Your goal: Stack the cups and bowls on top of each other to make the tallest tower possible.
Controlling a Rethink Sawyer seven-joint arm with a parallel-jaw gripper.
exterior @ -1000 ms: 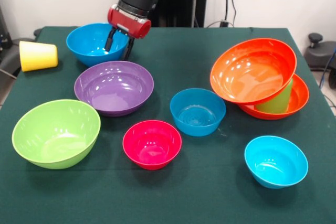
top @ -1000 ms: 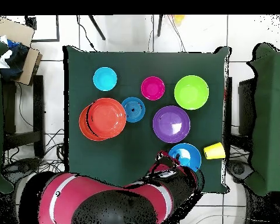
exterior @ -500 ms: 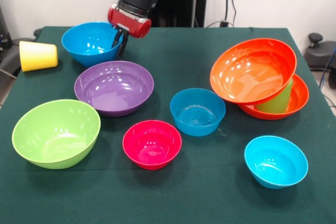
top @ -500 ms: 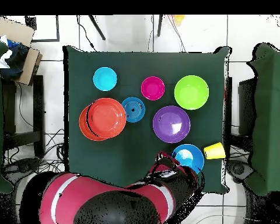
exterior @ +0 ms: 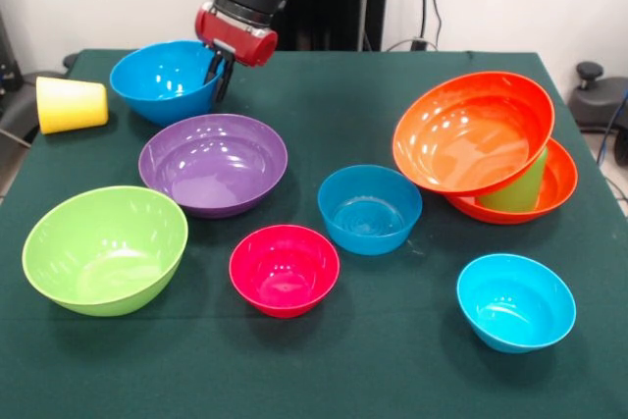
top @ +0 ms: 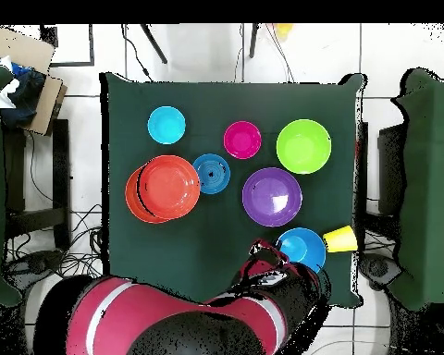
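My gripper [exterior: 218,68] is shut on the right rim of a large blue bowl [exterior: 162,80] at the table's far left, with one finger inside and one outside. In the overhead view the gripper [top: 274,251] holds this bowl [top: 304,248] right beside the yellow cup [top: 339,239]. The yellow cup [exterior: 71,104] lies on its side. The tower at the right is an orange bowl [exterior: 471,131] tilted on a light green cup [exterior: 520,189], which stands in a second orange bowl [exterior: 561,182].
On the green table [exterior: 324,95] stand single bowls: purple [exterior: 213,162], lime green [exterior: 104,247], pink-red [exterior: 284,268], a smaller blue one [exterior: 369,208] and cyan [exterior: 515,299]. The purple bowl stands just in front of the held bowl.
My gripper has closed on the blue bowl's rim. It has dragged the bowl left in the front view, toward the yellow cup. Nothing else has moved.
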